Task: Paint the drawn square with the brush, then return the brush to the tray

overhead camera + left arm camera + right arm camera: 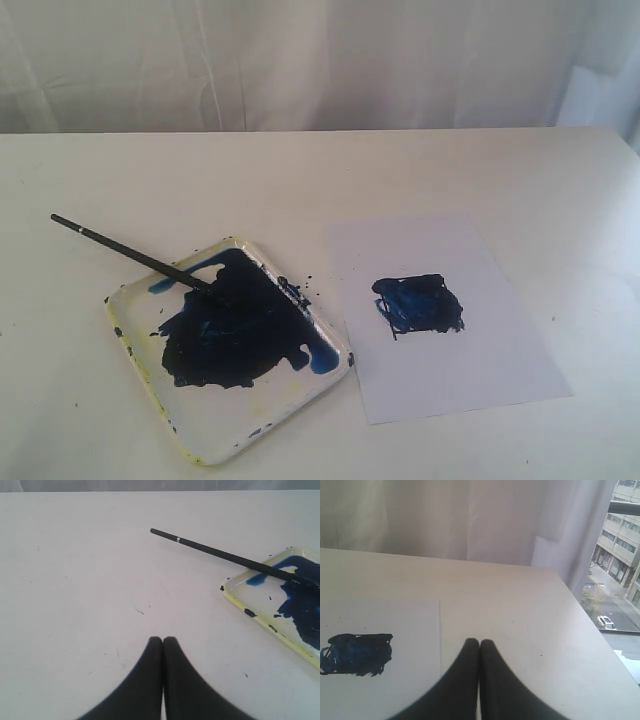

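The drawn square (419, 304) on the white paper is smeared dark blue; it also shows in the right wrist view (357, 654). The brush (130, 256) lies with its bristle tip in the tray's blue-black blotch and its handle sticking out over the rim onto the table; the left wrist view shows the brush (225, 556) too. The tray (135, 355) sits left of the paper, its yellowish rim (240, 607) visible. My left gripper (163, 639) is shut and empty over bare table. My right gripper (479, 641) is shut and empty beside the paper. Neither gripper appears in the exterior view.
The white paper sheet (500, 370) lies right of the tray. Small paint specks (300, 292) dot the table by the tray. A white curtain (300, 60) hangs behind the table, and the table's right edge (600, 635) borders a window.
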`<state>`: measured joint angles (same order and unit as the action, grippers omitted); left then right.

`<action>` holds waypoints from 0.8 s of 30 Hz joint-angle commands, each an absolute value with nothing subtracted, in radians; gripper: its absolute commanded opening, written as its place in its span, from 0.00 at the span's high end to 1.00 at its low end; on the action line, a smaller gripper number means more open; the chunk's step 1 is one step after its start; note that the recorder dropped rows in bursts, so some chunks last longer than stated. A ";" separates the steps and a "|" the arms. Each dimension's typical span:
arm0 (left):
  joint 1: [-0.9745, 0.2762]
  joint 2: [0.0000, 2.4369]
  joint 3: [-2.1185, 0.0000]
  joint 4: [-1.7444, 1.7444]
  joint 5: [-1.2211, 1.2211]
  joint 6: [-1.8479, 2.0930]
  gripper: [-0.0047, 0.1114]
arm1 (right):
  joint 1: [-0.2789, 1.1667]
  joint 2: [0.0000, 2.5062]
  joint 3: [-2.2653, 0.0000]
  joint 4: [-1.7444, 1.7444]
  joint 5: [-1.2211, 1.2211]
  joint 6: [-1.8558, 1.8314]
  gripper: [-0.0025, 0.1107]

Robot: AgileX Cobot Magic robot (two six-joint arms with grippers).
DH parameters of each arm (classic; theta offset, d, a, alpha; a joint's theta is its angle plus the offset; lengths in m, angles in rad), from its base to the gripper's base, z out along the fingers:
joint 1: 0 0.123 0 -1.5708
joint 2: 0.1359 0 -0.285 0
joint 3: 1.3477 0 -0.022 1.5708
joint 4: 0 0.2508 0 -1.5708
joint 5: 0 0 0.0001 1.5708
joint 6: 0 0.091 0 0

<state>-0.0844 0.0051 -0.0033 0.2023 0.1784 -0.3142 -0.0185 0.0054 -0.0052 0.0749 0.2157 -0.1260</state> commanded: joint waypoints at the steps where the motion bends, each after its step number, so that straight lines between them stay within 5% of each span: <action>1: -0.082 0.000 0.000 0.201 0.196 -0.313 0.96 | -0.018 0.000 0.000 0.074 0.221 -0.128 0.98; 24: -0.082 0.000 0.000 -0.025 0.205 -0.028 0.96 | -0.018 0.000 0.000 0.074 0.223 -0.128 0.98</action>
<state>-0.0844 0.0051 -0.0033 -0.0104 0.2007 -0.0372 -0.0185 0.0054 -0.0052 0.0749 0.2182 -0.1260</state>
